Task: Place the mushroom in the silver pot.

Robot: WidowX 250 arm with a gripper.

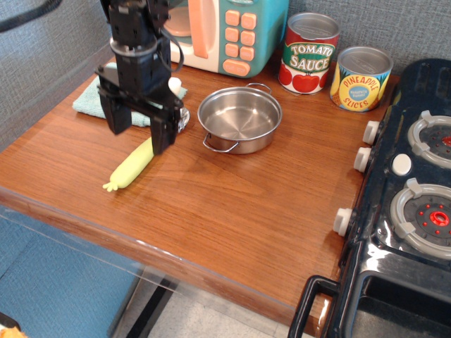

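Left of silver pot [239, 118], gripper [138, 129] spread wide

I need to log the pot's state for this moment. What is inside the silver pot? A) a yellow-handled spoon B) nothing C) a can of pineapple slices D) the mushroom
B: the silver pot shows only its bare shiny bottom, while the gripper hangs to its left, over the yellow-handled spoon.

Front and centre of the wooden table [232, 211] lie bare, open to a hand from the near edge. The shallow round steel pot [239, 119] is open above. Behind stand the tomato sauce can [309, 53], pineapple can [361, 78] and teal toy microwave [229, 32]; the dark toy stove [409, 183] walls the right.
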